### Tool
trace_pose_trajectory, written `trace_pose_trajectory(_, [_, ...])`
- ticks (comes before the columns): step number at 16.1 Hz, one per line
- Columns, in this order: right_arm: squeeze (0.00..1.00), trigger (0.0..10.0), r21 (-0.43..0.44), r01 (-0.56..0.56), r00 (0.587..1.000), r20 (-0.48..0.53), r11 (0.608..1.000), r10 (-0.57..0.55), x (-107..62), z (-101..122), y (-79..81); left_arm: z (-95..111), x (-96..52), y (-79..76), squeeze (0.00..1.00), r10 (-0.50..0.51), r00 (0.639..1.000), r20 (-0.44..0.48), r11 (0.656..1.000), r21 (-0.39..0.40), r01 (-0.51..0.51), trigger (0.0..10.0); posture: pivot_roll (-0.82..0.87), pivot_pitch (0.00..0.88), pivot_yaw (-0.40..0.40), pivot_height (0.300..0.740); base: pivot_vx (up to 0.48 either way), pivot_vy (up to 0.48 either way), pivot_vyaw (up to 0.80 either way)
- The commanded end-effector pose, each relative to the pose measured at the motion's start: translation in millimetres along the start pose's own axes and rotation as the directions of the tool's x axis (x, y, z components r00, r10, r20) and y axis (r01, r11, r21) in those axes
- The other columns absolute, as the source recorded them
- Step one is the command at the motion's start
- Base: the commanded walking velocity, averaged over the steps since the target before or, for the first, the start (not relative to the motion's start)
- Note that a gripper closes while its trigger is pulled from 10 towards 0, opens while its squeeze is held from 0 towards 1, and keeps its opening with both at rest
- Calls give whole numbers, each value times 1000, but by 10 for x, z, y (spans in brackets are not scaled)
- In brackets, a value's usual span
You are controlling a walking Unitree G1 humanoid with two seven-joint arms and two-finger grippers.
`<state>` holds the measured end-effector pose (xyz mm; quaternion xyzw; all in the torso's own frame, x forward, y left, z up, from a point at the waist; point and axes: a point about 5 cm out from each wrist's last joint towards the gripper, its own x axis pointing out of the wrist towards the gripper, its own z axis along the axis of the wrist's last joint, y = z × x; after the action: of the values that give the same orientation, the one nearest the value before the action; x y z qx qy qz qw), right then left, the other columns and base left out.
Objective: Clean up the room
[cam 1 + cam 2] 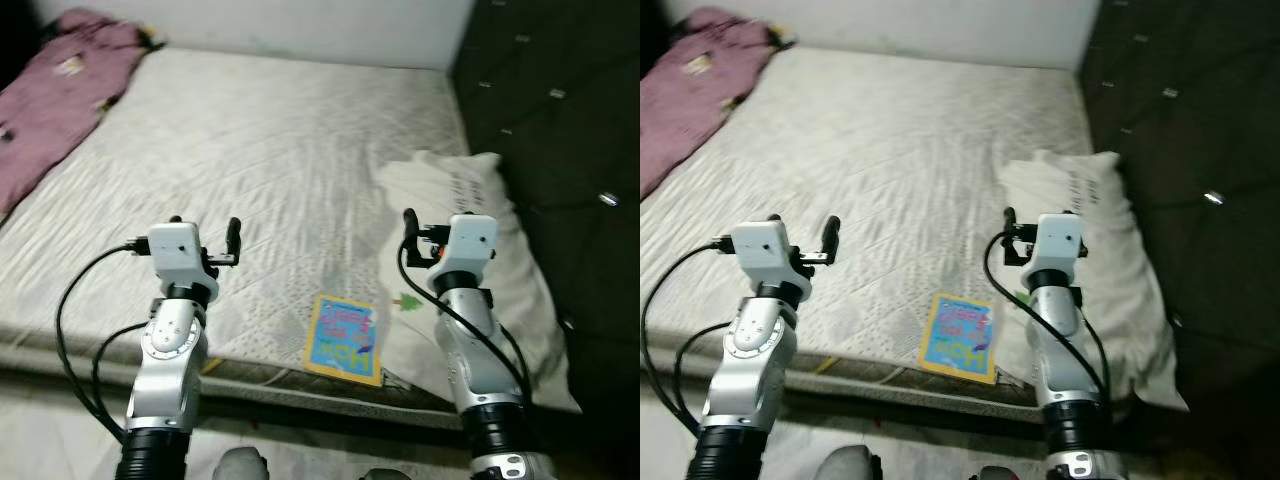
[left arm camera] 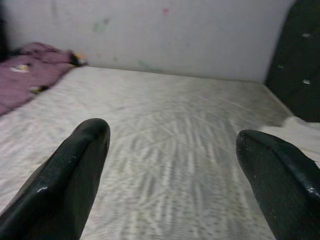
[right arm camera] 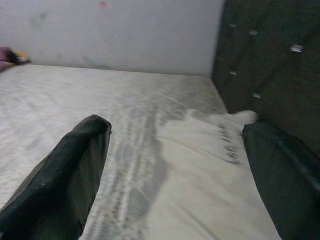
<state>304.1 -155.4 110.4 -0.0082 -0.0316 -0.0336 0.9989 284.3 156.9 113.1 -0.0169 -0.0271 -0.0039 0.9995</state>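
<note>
A colourful children's book [image 1: 344, 338] lies flat at the near edge of the pale mattress [image 1: 260, 150], between my two arms. A crumpled purple blanket [image 1: 55, 100] sits at the far left corner of the bed. A white pillow [image 1: 470, 190] rests on the right side of the mattress. My left gripper [image 1: 205, 228] hovers open above the near left part of the mattress with nothing between its fingers [image 2: 75, 170]. My right gripper [image 1: 435, 225] is open over the pillow's near end [image 3: 210, 170], also holding nothing.
A dark tufted headboard [image 1: 560, 120] runs along the right side of the bed. A light wall [image 2: 165, 35] stands at the far end. A small green mark [image 1: 407, 300] shows on the pillow near the book. The bed's front edge is just below my arms.
</note>
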Motion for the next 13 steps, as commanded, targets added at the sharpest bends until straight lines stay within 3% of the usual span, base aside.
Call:
trace_pose_trajectory(1, [0, 10000, 0, 14, 1000, 4, 1000, -14, -6, 28, -45, 59, 13, 0, 0, 8, 1000, 14, 1000, -13, -8, 10000, 15, 0, -6, 740, 0, 0, -800])
trace_pose_trajectory(10, [0, 10000, 6, 10, 1000, -2, 1000, -10, -20, 33, -37, 45, 26, -27, 0, -5, 1000, -6, 999, -46, 5, 10000, 13, 0, -5, 740, 0, 0, -800])
trace_pose_trajectory(13, [0, 10000, 5, 3, 1000, -12, 1000, -3, -22, 18, -19, 19, 24, -5, 0, 5, 1000, -19, 998, -57, -6, 10000, 15, 0, -4, 740, 0, 0, 0])
